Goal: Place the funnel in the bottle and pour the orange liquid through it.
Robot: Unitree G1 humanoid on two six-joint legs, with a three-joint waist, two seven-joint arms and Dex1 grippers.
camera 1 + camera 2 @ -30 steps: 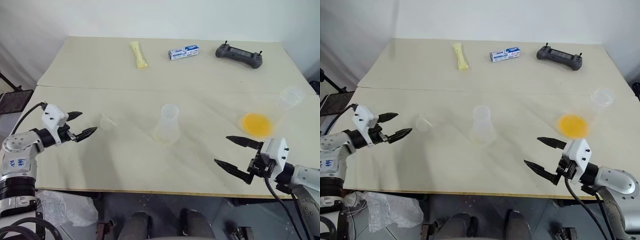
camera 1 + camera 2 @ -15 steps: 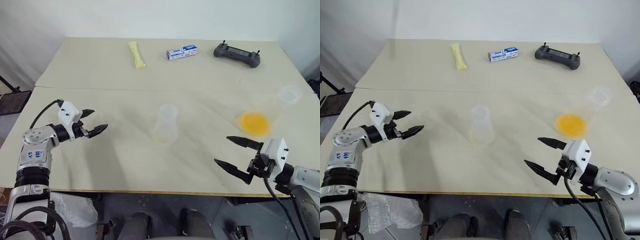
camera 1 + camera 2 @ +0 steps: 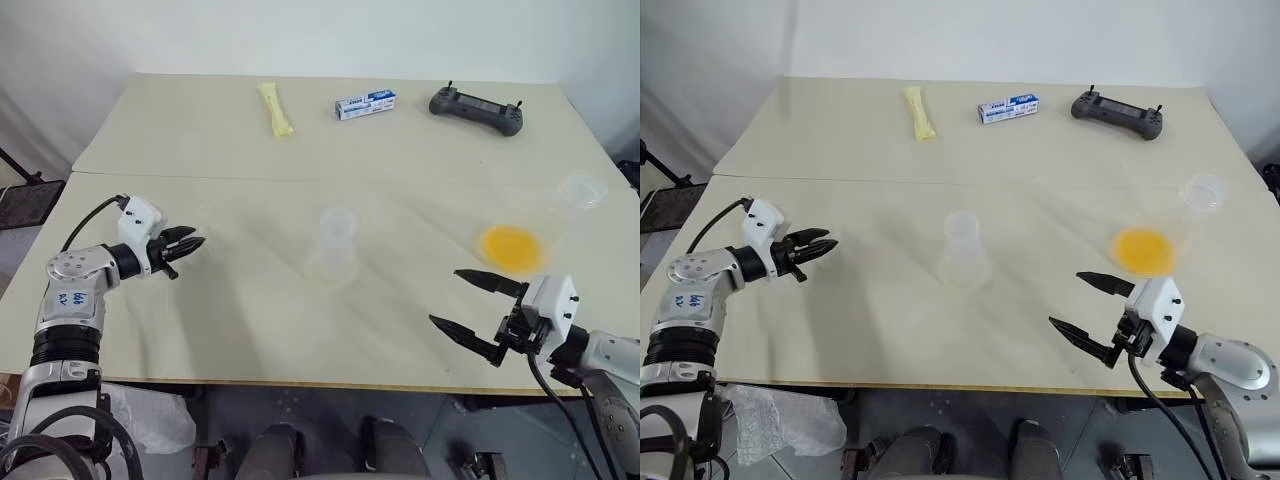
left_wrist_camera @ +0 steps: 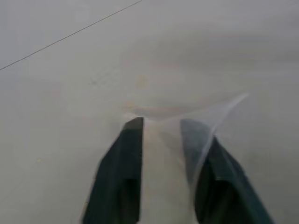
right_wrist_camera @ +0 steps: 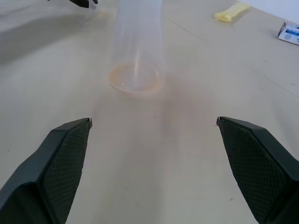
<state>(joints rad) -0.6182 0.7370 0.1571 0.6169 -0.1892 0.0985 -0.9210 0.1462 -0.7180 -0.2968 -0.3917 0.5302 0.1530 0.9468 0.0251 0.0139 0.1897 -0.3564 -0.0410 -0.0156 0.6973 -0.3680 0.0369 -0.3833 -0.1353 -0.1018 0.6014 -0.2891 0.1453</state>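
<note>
Left eye view: the left gripper (image 3: 193,244) sits at the near-left of the cream table (image 3: 250,320), jaws drawn narrow; the clear funnel is hard to make out against the tabletop here. The flask-shaped bottle (image 3: 333,250) stands upright well to the right of that claw, about level with its tips, and empty as far as I can tell. The right gripper (image 3: 463,301) hovers wide open near the front edge, holding nothing; just beyond it and slightly right lies a clear cup (image 3: 545,228) on its side with the orange liquid (image 3: 512,247) pooled in its base. Far beyond both claws: a yellow sachet (image 3: 277,109), a small blue-and-white box (image 3: 366,104), a dark handheld controller (image 3: 478,108). Right eye view: same layout, left jaws nearly together. Left wrist view: the funnel (image 4: 205,123) shows as a translucent cone wall between and around the two black fingers (image 4: 124,158); the jaws appear to pinch its rim, one finger inside and one outside. Right wrist view: the bottle stands ahead of the open claw, centred between its fingers, well apart. Judgement: the step in hand is securing the funnel. To do it well, confirm the thin rim is firmly pinched before lifting, raise it straight, keep the spout pointing down, then carry it right to the bottle neck without nudging the light bottle.
</note>
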